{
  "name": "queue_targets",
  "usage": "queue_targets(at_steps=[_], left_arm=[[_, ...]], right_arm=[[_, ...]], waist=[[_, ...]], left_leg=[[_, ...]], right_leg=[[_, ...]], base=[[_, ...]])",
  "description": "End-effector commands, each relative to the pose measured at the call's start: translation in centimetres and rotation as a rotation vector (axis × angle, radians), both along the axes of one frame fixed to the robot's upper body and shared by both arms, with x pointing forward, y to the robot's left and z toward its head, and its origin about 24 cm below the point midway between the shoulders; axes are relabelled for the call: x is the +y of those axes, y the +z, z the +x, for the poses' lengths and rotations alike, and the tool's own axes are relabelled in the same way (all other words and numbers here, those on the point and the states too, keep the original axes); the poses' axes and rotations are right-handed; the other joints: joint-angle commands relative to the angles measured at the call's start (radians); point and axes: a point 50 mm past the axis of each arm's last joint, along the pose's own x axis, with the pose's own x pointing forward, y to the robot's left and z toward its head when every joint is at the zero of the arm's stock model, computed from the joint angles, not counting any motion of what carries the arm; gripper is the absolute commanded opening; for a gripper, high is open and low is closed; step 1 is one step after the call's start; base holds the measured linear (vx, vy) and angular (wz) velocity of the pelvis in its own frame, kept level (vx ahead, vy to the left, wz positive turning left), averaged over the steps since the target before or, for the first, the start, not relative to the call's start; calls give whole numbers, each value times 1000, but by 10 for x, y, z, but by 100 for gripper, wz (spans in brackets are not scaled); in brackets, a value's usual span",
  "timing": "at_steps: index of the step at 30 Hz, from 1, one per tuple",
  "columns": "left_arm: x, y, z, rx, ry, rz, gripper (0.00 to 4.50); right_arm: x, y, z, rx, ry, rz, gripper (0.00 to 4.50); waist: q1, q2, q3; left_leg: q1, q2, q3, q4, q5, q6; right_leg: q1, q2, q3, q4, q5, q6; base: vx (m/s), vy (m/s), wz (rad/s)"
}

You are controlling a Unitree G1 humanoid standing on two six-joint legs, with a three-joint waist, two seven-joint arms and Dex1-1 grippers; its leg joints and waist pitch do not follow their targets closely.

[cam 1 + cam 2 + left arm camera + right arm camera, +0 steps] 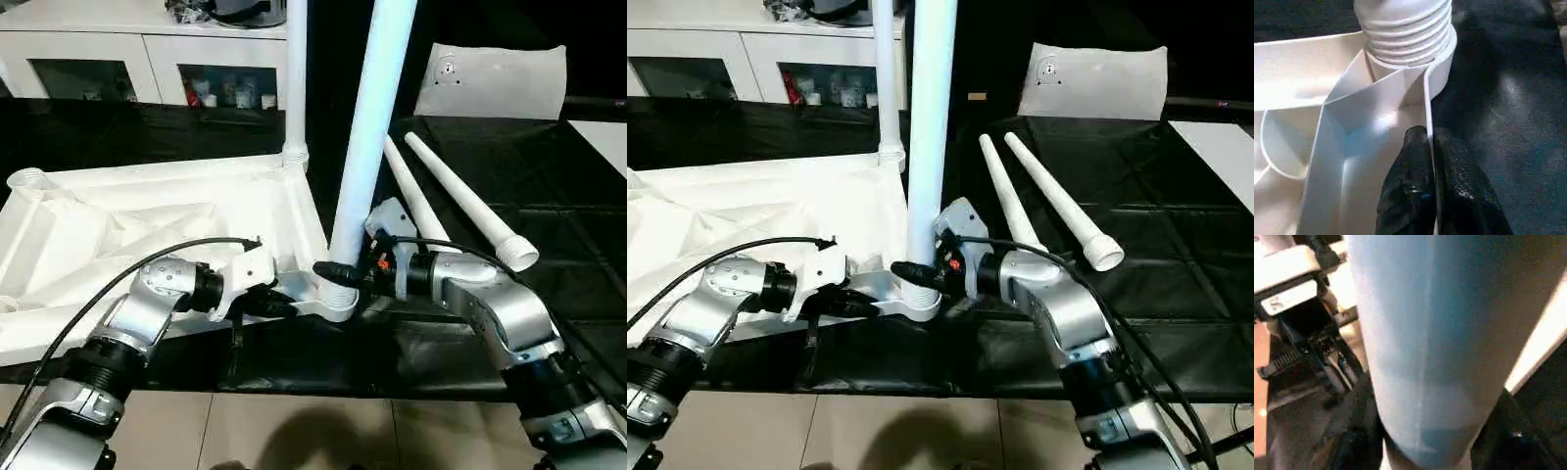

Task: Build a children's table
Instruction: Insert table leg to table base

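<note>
The white tabletop lies ribbed side up on the black mat. One leg stands in its far corner socket. A second leg stands upright in the near right corner socket, its threaded end partly out of the socket. Just above that socket my right gripper is shut around this leg. Beside the same socket, my left gripper is shut on the tabletop's thin rim, one finger on each side. Two loose legs lie on the mat to the right.
A white cabinet stands at the back left and a white flat bag leans at the back right. The black mat ends at a tiled floor near me. A white sheet shows at the right edge.
</note>
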Motion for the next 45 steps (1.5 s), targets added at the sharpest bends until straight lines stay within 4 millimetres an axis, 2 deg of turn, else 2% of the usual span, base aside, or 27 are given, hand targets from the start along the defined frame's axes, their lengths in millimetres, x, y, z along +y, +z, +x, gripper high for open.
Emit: queue_targets(at_steps=[1, 5, 9, 11, 12, 14, 16, 17, 18, 19, 20, 21, 22, 23, 24, 27, 28, 32, 33, 35, 36, 38, 39, 41, 43, 45], left_arm=[[-4, 2, -4, 0, -92, 29, 0], [-2, 2, -3, -1, -93, 36, 0], [-3, 3, -2, -7, -92, 37, 0], [-4, 3, -2, -8, -91, 34, 0], [-4, 3, -2, -13, -87, 31, 0], [-4, 3, -1, -22, -78, 27, 0], [-4, 3, 0, -29, -68, 23, 0], [-5, 3, 0, -31, -65, 22, 0], [-4, 3, 1, -38, -51, 17, 0], [-4, 4, 2, -41, -44, 14, 0], [-4, 4, 3, -46, -34, 10, 0], [-4, 4, 3, -50, -26, 7, 0], [-4, 4, 4, -52, -17, 3, 0], [-4, 4, 5, -54, -12, 0, 0], [-4, 4, 5, -55, -8, -1, 0], [-3, 4, 6, -60, 1, 2, 0], [-3, 4, 6, -61, 3, 4, 0], [-2, 3, 6, -64, 7, 7, 0], [-2, 3, 6, -66, 7, 10, 0], [-2, 3, 6, -68, 3, 16, 0], [-1, 3, 6, -69, -2, 22, 0], [0, 3, 5, -73, -10, 36, 0], [1, 3, 5, -77, -20, 50, 0], [1, 3, 5, -80, -27, 61, 0], [1, 3, 3, -82, -44, 73, 0], [0, 3, 2, -83, -79, 88, 0]], right_arm=[[-7, -25, -3, 108, -38, -82, 189], [-9, -26, -3, 112, -36, -83, 189], [-7, -23, -2, 114, -44, -36, 189], [-7, -24, -2, 125, -57, -15, 189], [-8, -25, -2, 137, -71, 4, 189], [-9, -28, -2, 157, -93, 31, 189], [-12, -32, -3, 177, -122, 60, 189], [-13, -33, -3, 183, -131, 67, 189], [-16, -38, -5, 194, -152, 79, 189], [-18, -41, -7, 199, -163, 86, 189], [-20, -45, -9, 204, -188, 96, 189], [-22, -48, -10, 205, -207, 104, 189], [-24, -51, -14, 205, -216, 118, 189], [-25, -54, -17, 201, -226, 128, 189], [-26, -56, -19, 198, -231, 135, 189], [-27, -59, -31, 149, -249, 155, 189], [-27, -59, -35, 131, -242, 151, 189], [-28, -59, -42, 77, -223, 122, 188], [-27, -59, -46, 51, -205, 101, 188], [-27, -60, -48, 29, -184, 75, 188], [-26, -60, -49, 13, -170, 53, 188], [-23, -60, -48, -9, -130, 9, 188], [-20, -60, -46, -19, -84, -25, 188], [-18, -60, -45, -23, -48, -47, 188], [-15, -60, -43, -26, -3, -67, 188], [-9, -60, -41, -7, 81, -74, 188]], waist=[[2, 4, -57], [1, 1, -57], [1, 6, -58], [0, 5, -57], [0, 11, -58], [-1, 9, -58], [-1, 16, -58], [-1, 13, -60], [2, 26, -60], [-1, 18, -59], [3, 23, -59], [4, 22, -59], [5, 20, -58], [7, 26, -57], [8, 23, -57], [9, 23, -57], [10, 26, -57], [11, 26, -54], [11, 23, -55], [12, 24, -55], [10, 18, -55], [9, 22, -53], [8, 9, -54], [6, 15, -52], [4, 1, -51], [1, 4, -49]], left_leg=[[1, 10, 4, -72, -270, -6], [2, 10, 4, -72, -278, -7], [1, 11, 4, -72, -276, -8], [2, 10, 4, -72, -288, -10], [2, 9, 3, -73, -292, -11], [3, 10, 3, -72, -297, -12], [5, 11, 2, -73, -302, -15], [4, 11, 2, -73, -300, -16], [3, 11, 0, -74, -297, -19], [4, 11, 3, -73, -306, -18], [7, 11, 3, -73, -311, -18], [6, 11, 1, -75, -314, -19], [6, 11, 2, -75, -320, -18], [7, 11, 1, -76, -328, -19], [7, 11, 1, -75, -337, -17], [5, 10, 0, -78, -339, -13], [5, 9, -1, -78, -342, -12], [6, 9, -1, -79, -356, -5], [7, 10, -1, -78, -351, -2], [4, 10, -1, -80, -343, -2], [2, 11, -1, -81, -339, -1], [2, 10, -1, -81, -345, 1], [2, 9, 0, -79, -342, 6], [1, 8, -2, -80, -345, 8], [0, 8, -1, -78, -349, 13], [3, 8, -4, -78, -363, 11]], right_leg=[[43, -67, 38, -88, -403, -134], [43, -67, 38, -89, -407, -134], [44, -67, 39, -88, -385, -143], [43, -67, 38, -89, -400, -142], [44, -68, 38, -90, -406, -141], [42, -67, 38, -91, -404, -144], [42, -68, 38, -90, -393, -150], [44, -67, 38, -89, -373, -156], [45, -66, 38, -84, -348, -166], [44, -65, 38, -88, -342, -168], [43, -66, 38, -88, -343, -169], [45, -66, 37, -87, -345, -171], [45, -66, 37, -89, -357, -168], [43, -67, 37, -90, -370, -164], [42, -68, 37, -94, -392, -155], [43, -67, 36, -97, -421, -137], [43, -68, 36, -98, -429, -133], [37, -69, 35, -107, -495, -112], [36, -69, 36, -108, -497, -107], [37, -67, 36, -104, -479, -106], [39, -67, 35, -104, -474, -106], [37, -68, 36, -104, -485, -105], [37, -68, 36, -105, -499, -100], [36, -69, 35, -106, -533, -88], [33, -70, 34, -112, -568, -74], [28, -72, 32, -115, -611, -62]], base=[[0, 0, 0], [0, 0, 0], [0, 0, 0], [0, 0, 0], [0, 0, 0], [0, 0, 0], [0, 0, 0], [0, 0, 0], [0, 0, 0], [0, 0, 0], [0, 0, 0], [0, 0, 0], [0, 0, 0], [0, 0, 0], [0, 0, 0], [0, 0, 0], [0, 0, 0], [0, 0, 0], [0, 0, 0], [0, 0, 0], [0, 0, 0], [0, 0, 0], [0, 0, 0], [0, 0, 0], [0, 0, 0], [0, 0, 0]])
